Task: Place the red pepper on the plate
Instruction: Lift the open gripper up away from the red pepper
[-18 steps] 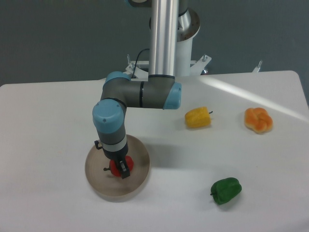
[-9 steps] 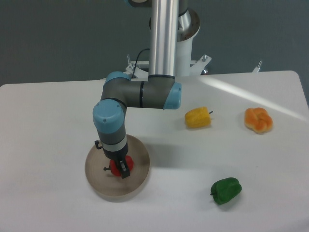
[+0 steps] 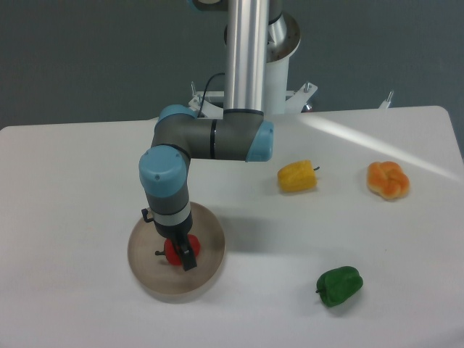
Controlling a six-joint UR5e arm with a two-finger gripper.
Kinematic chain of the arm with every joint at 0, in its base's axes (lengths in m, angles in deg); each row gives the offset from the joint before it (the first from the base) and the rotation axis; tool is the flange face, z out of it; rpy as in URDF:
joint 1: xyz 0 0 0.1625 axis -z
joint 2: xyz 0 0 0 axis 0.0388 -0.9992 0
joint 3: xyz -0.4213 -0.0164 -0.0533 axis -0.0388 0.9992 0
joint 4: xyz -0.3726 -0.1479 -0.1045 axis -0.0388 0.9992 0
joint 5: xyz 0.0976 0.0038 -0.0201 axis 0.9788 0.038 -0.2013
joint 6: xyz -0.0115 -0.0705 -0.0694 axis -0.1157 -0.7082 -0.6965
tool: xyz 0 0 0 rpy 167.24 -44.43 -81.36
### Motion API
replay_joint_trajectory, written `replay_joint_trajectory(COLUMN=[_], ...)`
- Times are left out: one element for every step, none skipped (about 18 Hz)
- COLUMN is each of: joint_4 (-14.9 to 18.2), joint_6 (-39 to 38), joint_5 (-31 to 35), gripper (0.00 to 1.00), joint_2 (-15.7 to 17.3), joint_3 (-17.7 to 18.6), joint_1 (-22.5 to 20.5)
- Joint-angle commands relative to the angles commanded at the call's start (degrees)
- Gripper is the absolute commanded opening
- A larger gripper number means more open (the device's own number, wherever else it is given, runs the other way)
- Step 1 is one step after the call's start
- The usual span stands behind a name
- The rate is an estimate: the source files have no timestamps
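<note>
Camera view from the fixed position shows a white table (image 3: pixel 87 174) filling most of the frame, with the UR5e arm (image 3: pixel 206 138) dropping from the top centre and folding down toward the lower left. Next in size, the plate (image 3: pixel 212 243), a matte beige disc with a low rim, sits at the lower left of the frame directly under the wrist. Well apart from it lie a yellow pepper (image 3: pixel 297 177) right of centre, an orange bun-like piece (image 3: pixel 388 180) at the far right and a green pepper (image 3: pixel 339 286) at the lower right. Smallest, the red pepper (image 3: pixel 172 251) sits over the middle of the plate between the fingers of the gripper (image 3: pixel 181 254), which are fully open and no longer pinching it from the sides; it already rests on the plate surface. Judging by its glossy skin and small size, the pepper is probably light and somewhat slippery, a rounded body that could roll now that it is freed. Its broad middle looks like the safest place to hold, rather than the short dark stem poking out to the left, which offers too little surface for the pads.
</note>
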Motion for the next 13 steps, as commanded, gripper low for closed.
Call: replay_joint_trajectory(joint_4=[0.1,0.2,0.4,0.6,0.7,0.8,0.9,1.0,1.6,2.4,2.6,2.7,3.2], joint_6=[0.2,0.4,1.0,1.4,2.2,3.2,4.5,6.7,8.2,9.8,12.4,13.4,14.7], joint_5=[0.0,0.0,0.0,0.0,0.1,0.2,0.2,0.3,0.5,0.5,0.6,0.6,0.6], gripper=[1.0,1.0,1.0,1.0,1.0,1.0,1.0,1.0,1.0,1.0,1.0,1.0,1.0], joint_2=[0.4,0.7,1.1,1.6,1.8,2.3,2.5,2.6,3.1,3.4,3.8,3.9,4.0], joint_3=[0.0,-0.1,-0.3,-0.3,-0.4,-0.5,-0.4,-0.4,-0.4,-0.5,-0.6,-1.1,-1.4], joint_1=[-0.3,-0.9,-1.3,-1.8,-2.6,-3.2,-4.0,-5.3,-6.4,-7.6,-9.2,-10.3,-11.5])
